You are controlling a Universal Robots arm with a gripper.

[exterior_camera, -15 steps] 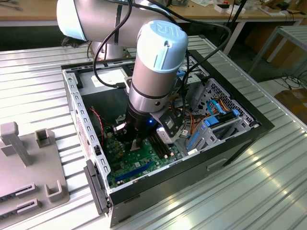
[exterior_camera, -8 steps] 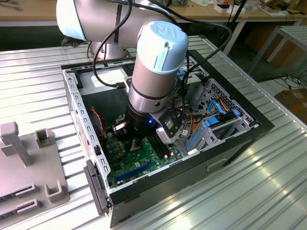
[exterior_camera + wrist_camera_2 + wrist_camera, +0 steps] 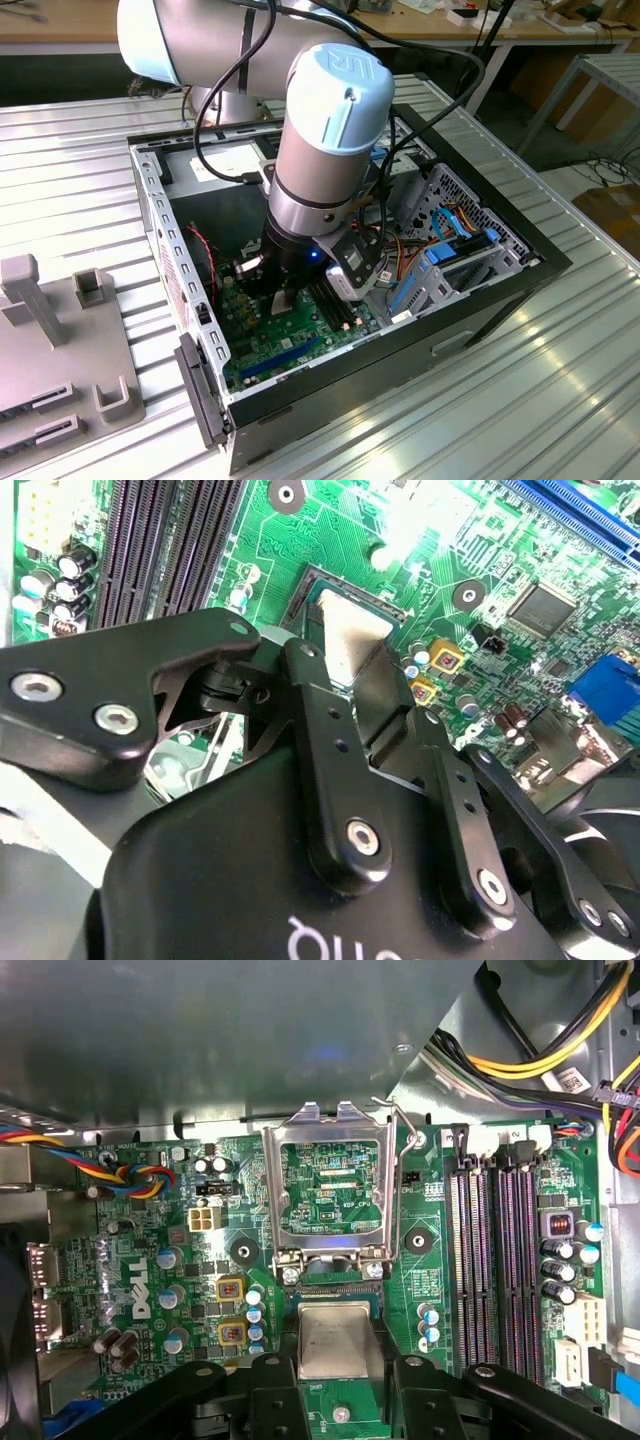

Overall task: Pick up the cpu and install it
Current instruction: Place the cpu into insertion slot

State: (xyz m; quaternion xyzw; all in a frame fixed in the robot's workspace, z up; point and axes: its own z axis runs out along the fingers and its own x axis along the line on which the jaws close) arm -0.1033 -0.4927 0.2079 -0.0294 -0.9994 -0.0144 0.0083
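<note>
My tool (image 3: pixel 340 1365) reaches down inside an open computer case (image 3: pixel 400 335) that lies on its side on a ribbed metal bench (image 3: pixel 560 400). The tool's two black fingers (image 3: pixel 275 1380) are drawn narrow onto opposite edges of the cpu (image 3: pixel 338 1335), a flat square chip with a pale silvery face, held level.

The cpu sits squarely in line with the tool. Directly under it is the processor socket (image 3: pixel 335 1298), of which a dark strip of frame shows past the chip's far edge. The chip is square, so it has no long axis, and its edges run parallel to the socket's frame in both wrist views. I cannot tell whether it rests in the socket or hangs just above it.

Just beyond the socket, the hinged metal load plate (image 3: pixel 330 1190) is folded back and stands raised above the green motherboard (image 3: pixel 130 1260). Bare board shows through its window, and its wire lever (image 3: pixel 395 1175) is swung open beside it. The way down is unobstructed.

Dark memory slots (image 3: pixel 500 1260) run alongside the socket.

Besides the board, the case holds bundled coloured cables and, at the exterior view's right, a drive cage with blue fittings (image 3: pixel 450 265).

Outside the case, well apart at the exterior view's left, a grey moulded fixture (image 3: pixel 60 340) lies on the bench.
</note>
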